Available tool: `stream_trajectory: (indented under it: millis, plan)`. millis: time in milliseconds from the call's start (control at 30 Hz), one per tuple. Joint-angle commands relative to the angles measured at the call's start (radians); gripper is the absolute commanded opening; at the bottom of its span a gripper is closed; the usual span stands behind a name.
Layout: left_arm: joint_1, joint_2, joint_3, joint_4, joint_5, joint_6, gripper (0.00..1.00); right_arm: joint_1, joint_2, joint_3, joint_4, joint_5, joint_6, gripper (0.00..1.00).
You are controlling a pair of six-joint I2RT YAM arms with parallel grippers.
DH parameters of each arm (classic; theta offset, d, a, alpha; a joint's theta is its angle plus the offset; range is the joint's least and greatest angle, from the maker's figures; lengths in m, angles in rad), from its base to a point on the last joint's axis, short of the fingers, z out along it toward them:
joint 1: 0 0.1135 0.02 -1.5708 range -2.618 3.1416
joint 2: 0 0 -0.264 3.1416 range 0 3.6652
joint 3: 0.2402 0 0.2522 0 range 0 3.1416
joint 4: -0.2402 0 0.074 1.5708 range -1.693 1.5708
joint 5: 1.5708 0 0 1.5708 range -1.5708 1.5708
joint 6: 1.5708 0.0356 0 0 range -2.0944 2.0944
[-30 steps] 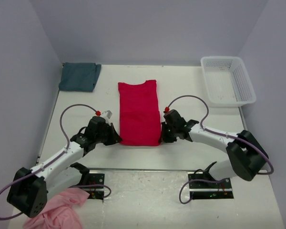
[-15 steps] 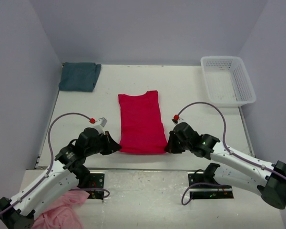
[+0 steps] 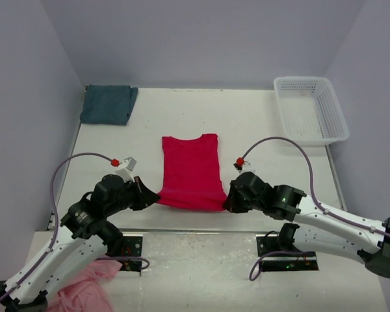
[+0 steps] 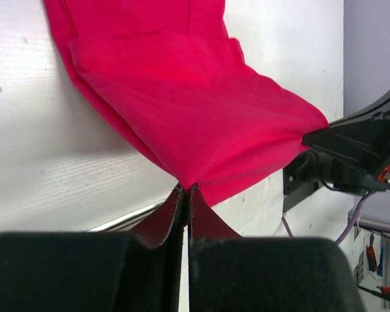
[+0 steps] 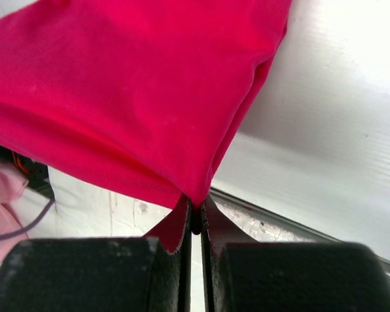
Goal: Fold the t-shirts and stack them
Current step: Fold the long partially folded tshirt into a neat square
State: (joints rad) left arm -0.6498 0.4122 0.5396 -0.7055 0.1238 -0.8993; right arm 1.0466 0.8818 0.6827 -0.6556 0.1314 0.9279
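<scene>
The crimson red t-shirt (image 3: 191, 170), folded into a long strip, lies down the middle of the table with its near end lifted. My left gripper (image 3: 155, 195) is shut on the near left corner (image 4: 186, 185). My right gripper (image 3: 225, 202) is shut on the near right corner (image 5: 196, 200). The near hem hangs stretched between them above the table's front edge. The teal t-shirt (image 3: 108, 104) lies folded at the far left corner.
A white plastic basket (image 3: 310, 109) stands at the far right. A pink cloth (image 3: 84, 286) lies off the table at the near left by the left arm's base. Purple walls close in the table on three sides.
Both grippers have pulled back toward the table's near edge with the red shirt's near corners, dragging the shirt toward me and lifting its near end.
</scene>
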Motion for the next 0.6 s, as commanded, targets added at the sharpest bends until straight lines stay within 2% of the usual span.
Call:
stream_trajectory:
  millis: [0, 267, 433, 567]
  plan:
    - [0.006, 0.071, 0.109, 0.032, -0.122, 0.039, 0.00, -0.016, 0.077, 0.134, -0.147, 0.166, -0.006, 0.00]
    - [0.027, 0.479, 0.281, 0.195, -0.237, 0.147, 0.00, -0.249, 0.350, 0.383, -0.078, 0.109, -0.242, 0.00]
    - [0.191, 0.649, 0.315, 0.299, -0.158, 0.217, 0.00, -0.347, 0.552, 0.506, -0.038, 0.044, -0.349, 0.00]
    - [0.248, 0.750, 0.374, 0.325, -0.168, 0.261, 0.00, -0.408, 0.669, 0.632, -0.030, 0.010, -0.393, 0.00]
